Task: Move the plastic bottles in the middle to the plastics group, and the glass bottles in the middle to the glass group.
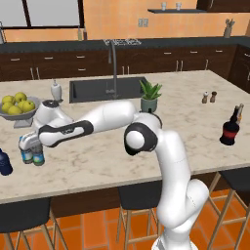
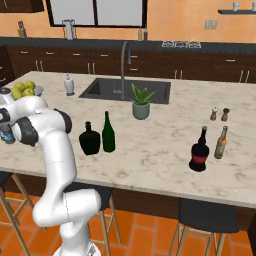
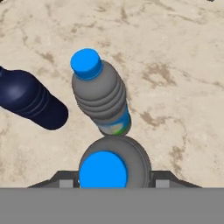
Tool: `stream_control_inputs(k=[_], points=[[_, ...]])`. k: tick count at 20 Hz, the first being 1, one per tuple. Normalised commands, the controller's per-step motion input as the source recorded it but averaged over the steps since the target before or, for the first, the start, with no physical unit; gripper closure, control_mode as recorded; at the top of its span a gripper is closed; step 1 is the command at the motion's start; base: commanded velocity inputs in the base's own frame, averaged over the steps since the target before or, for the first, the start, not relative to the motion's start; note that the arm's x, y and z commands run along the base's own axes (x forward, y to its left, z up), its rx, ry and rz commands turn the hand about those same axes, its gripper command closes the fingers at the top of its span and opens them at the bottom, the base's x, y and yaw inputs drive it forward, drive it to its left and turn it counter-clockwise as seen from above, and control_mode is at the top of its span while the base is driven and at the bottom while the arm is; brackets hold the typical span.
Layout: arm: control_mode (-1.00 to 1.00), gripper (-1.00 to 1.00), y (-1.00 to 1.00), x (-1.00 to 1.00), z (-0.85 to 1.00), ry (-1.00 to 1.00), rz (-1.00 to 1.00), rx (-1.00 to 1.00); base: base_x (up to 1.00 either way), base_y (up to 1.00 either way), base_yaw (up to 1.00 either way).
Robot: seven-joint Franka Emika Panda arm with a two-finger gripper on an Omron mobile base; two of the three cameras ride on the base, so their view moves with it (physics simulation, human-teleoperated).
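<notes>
My gripper (image 3: 112, 180) is shut on a small clear plastic bottle (image 3: 103, 168) with a blue cap, its fingers (image 3: 65, 182) pressed to both sides. Just beyond stands a matching water bottle (image 3: 100, 94), with a stubby dark blue bottle (image 3: 30, 103) to its left. From the left base the gripper (image 1: 30, 144) reaches far left over the two water bottles (image 1: 32, 156), the dark blue bottle (image 1: 4, 163) beside them. The squat black bottle (image 2: 90, 140) and tall green bottle (image 2: 108, 132) stand mid-counter. The red-label bottle (image 2: 199, 151) and amber bottle (image 2: 221, 142) stand at the right.
A bowl of yellow-green fruit (image 1: 16, 105) lies behind the gripper, with a white dispenser (image 1: 56, 90) near the sink (image 1: 93, 89). A potted plant (image 1: 150, 96) stands mid-counter. Salt and pepper shakers (image 1: 209, 97) stand far right. Stools line the near counter edge.
</notes>
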Motion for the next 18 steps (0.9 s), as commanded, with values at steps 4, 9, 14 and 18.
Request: stream_control_inputs(k=[4,9,14,18], points=[[-1.0,-1.0,0.0,0.0,0.0,0.0,0.0,0.0,0.0,0.0,0.0],[-1.0,-1.0,0.0,0.0,-0.01,0.0,0.0,0.0,0.0,0.0,0.0],[-1.0,-1.0,0.0,0.0,0.0,0.0,0.0,0.0,0.0,0.0,0.0],[-1.0,-1.0,-0.08,-0.3,0.33,-0.02,-0.01,0.0,0.0,0.0,0.0]])
